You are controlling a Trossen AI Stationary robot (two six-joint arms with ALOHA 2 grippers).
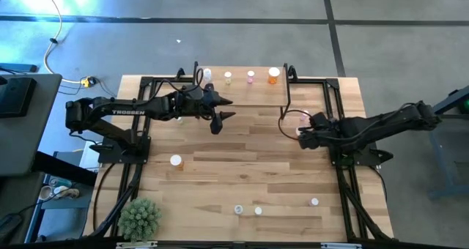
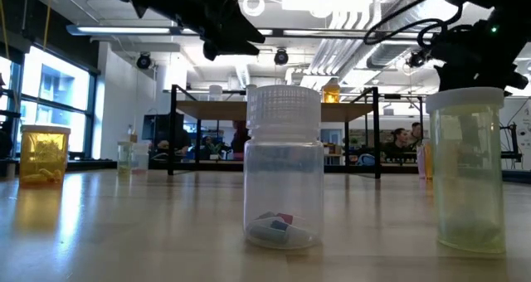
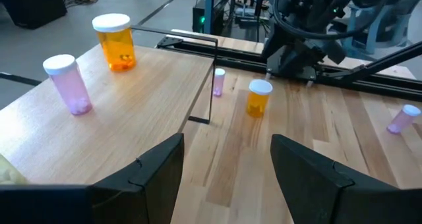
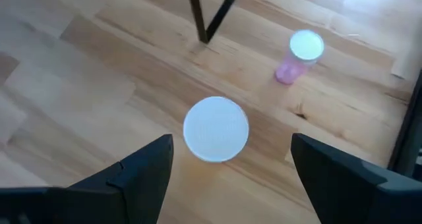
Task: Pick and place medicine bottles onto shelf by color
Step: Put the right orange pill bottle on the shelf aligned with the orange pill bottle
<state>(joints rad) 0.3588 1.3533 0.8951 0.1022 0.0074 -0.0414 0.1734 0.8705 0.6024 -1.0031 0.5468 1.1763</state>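
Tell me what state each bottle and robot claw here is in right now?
Left gripper: open, empty, hanging by the shelf.
Right gripper: open, above an orange bottle, not gripping.
Orange shelf bottle: upright, capped.
Pink shelf bottle: upright, capped.
Bluish-clear bottle: upright on the table, capped.

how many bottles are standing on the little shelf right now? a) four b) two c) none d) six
a, the high view shows four bottles in a row on the shelf: a bluish-clear bottle, a pale yellow bottle, a pink bottle and an orange bottle.
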